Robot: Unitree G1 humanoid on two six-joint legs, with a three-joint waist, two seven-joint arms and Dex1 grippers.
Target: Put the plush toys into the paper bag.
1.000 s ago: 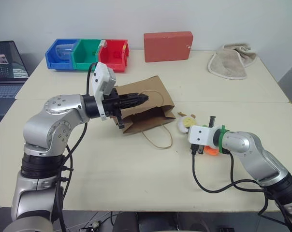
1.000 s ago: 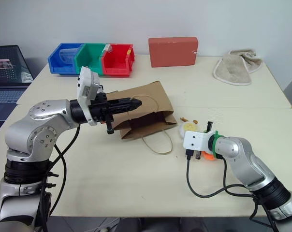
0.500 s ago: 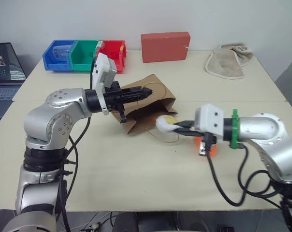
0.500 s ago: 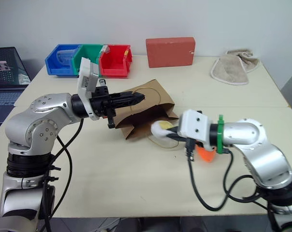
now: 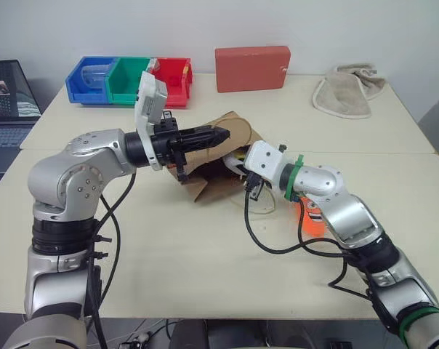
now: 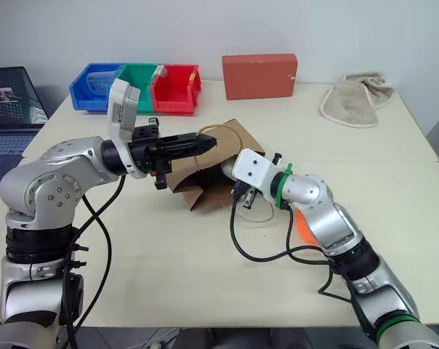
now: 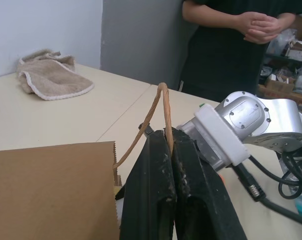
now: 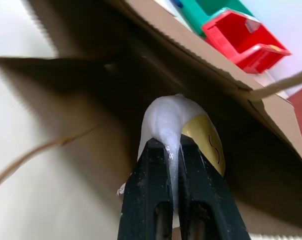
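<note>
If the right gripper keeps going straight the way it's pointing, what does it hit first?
Probably the dark inner wall of the paper bag. The right gripper, shut on the white egg plush toy, points into its open mouth; depth inside is unclear.

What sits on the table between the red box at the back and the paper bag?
Nothing does: in the left eye view the table is bare between the red box and the paper bag.
</note>
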